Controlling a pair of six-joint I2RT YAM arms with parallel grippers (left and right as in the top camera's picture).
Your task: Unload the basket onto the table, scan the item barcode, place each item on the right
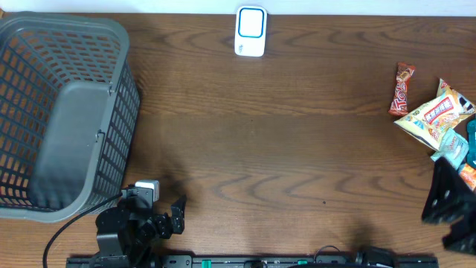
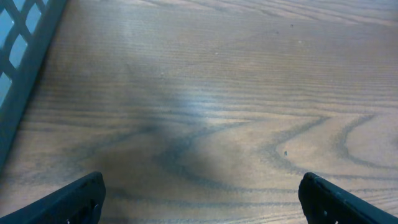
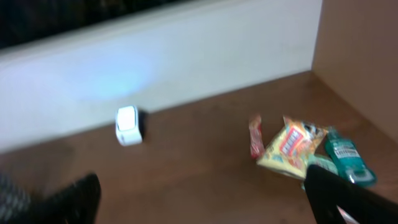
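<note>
The items lie in a small pile at the right edge of the table: a red candy bar point(image 1: 402, 88), a yellow snack bag point(image 1: 435, 115) and a teal pack point(image 1: 470, 138). The right wrist view also shows the candy bar point(image 3: 255, 137), the snack bag point(image 3: 289, 149) and the teal pack point(image 3: 345, 158). A white scanner with a blue face point(image 1: 251, 31) stands at the far edge; it shows as a white scanner point(image 3: 128, 125) by the wall. My right gripper point(image 1: 450, 208) hangs open, high above the table and touching nothing point(image 3: 202, 180). My left gripper point(image 1: 172, 217) is open over bare wood point(image 2: 200, 186).
A large grey mesh basket point(image 1: 67, 112) fills the left end of the table, its wall showing at the left of the left wrist view point(image 2: 25, 62). A white wall runs behind the scanner. Brown wood lies between the basket and the items.
</note>
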